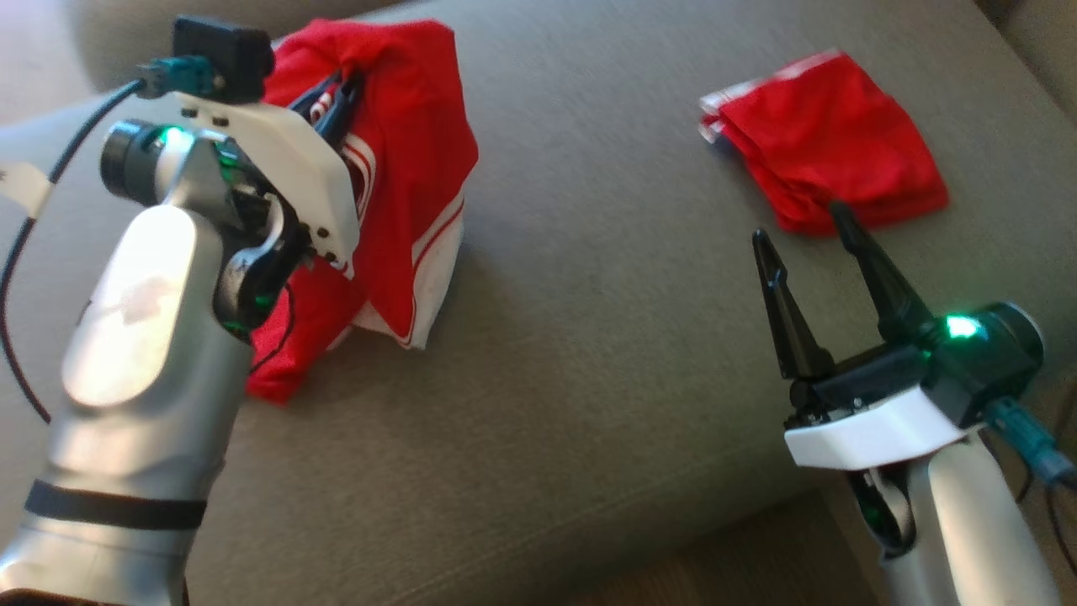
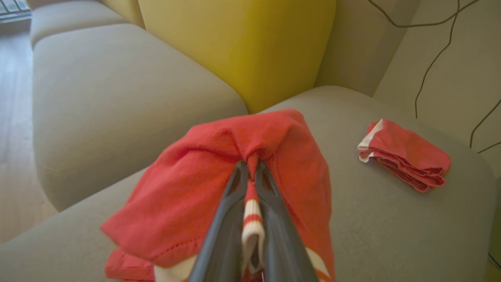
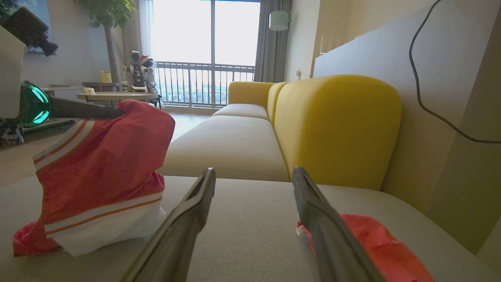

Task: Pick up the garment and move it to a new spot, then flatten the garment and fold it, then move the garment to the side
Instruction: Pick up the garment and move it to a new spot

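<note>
Taking twelve o'clock as straight ahead of the robot, the right gripper (image 1: 799, 225) is nearest, at about four o'clock. Its two dark fingers are spread wide with nothing between them, and they hang low over the grey-beige fabric sofa seat cushion (image 1: 589, 295). Just past its fingertips, at about one o'clock, lies a small folded red cloth with a white edge (image 1: 829, 139), flat on the cushion. One fingertip crosses the cloth's near edge in the head view, but I cannot tell whether it touches.

At about ten o'clock the left gripper (image 2: 252, 164) is pressed together on the red garment with white and orange-striped trim (image 1: 412, 168), pinching a bunched fold near its top. A strip of striped trim runs down between the fingers. The garment hangs from that pinch like a small tent. Its white hem and a red corner appear to rest on the cushion, well apart from the folded cloth.

Beyond both, at twelve o'clock, stands a rounded mustard-yellow backrest (image 3: 336, 125), and a thin black cable (image 3: 422, 98) trails down the pale wall at two o'clock. Further off, a second grey-beige seat (image 3: 227, 145) runs towards a bright window with a balcony railing (image 3: 207, 51). At eleven o'clock, a large robot stands on the floor behind a round table (image 3: 117, 96).
</note>
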Motion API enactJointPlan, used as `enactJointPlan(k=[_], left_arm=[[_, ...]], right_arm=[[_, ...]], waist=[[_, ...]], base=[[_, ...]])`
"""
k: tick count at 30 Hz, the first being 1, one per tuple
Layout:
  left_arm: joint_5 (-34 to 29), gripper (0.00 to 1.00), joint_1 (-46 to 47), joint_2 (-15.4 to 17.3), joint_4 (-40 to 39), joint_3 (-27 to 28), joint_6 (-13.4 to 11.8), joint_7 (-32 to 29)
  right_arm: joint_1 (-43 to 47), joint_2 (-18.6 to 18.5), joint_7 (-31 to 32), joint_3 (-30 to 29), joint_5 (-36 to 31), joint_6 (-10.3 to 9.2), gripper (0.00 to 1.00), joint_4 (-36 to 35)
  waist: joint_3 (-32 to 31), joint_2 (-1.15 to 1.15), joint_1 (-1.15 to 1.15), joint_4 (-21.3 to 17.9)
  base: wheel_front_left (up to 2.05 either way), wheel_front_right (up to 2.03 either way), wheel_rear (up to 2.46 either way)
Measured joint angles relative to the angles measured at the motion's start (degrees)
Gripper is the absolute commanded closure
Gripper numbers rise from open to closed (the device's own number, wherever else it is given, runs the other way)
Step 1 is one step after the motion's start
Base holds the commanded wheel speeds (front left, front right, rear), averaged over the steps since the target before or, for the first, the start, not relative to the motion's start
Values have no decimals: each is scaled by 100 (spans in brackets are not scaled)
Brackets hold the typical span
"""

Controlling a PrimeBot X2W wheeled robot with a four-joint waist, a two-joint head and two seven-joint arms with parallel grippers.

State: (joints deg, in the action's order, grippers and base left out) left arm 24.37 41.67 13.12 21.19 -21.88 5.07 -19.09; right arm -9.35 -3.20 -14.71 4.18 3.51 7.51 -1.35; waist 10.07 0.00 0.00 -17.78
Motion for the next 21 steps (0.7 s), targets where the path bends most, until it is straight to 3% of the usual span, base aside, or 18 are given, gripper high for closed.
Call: enactJointPlan(k=[8, 9, 10, 11, 12, 17, 21], left_arm=[[-86, 100, 3, -81, 828, -151, 5, 467], [-100, 82, 9, -96, 947, -156, 5, 557], [-103, 32, 21, -116, 1060, -157, 7, 662], [-121, 8, 40, -140, 1163, -179, 7, 761], [-149, 0, 72, -169, 1266, -211, 8, 854], [-312, 0, 265, -419, 1518, -325, -7, 1466], [-391, 0, 276, -591, 1511, -330, -209, 2065]], right_arm=[[-180, 3, 0, 43, 215, 0, 0, -69], [-201, 3, 0, 52, 222, 0, 0, -81], [-214, 4, 0, 56, 232, 0, 0, -91], [-221, 4, 0, 55, 241, 0, 0, -96], [-227, 5, 0, 53, 247, 0, 0, -96], [-230, 12, 0, 32, 234, 0, 0, -80], [-216, 16, 0, 37, 190, 0, 0, -38]], waist=[[642, 0, 1, -544], [718, 0, 1, -607], [786, 0, 1, -662], [848, 0, 1, -707], [902, 0, 1, -745], [960, 0, 1, -676], [828, 0, 1, -394]], base=[[0, 0, 0], [0, 0, 0], [0, 0, 0], [0, 0, 0], [0, 0, 0], [0, 0, 0], [0, 0, 0]])
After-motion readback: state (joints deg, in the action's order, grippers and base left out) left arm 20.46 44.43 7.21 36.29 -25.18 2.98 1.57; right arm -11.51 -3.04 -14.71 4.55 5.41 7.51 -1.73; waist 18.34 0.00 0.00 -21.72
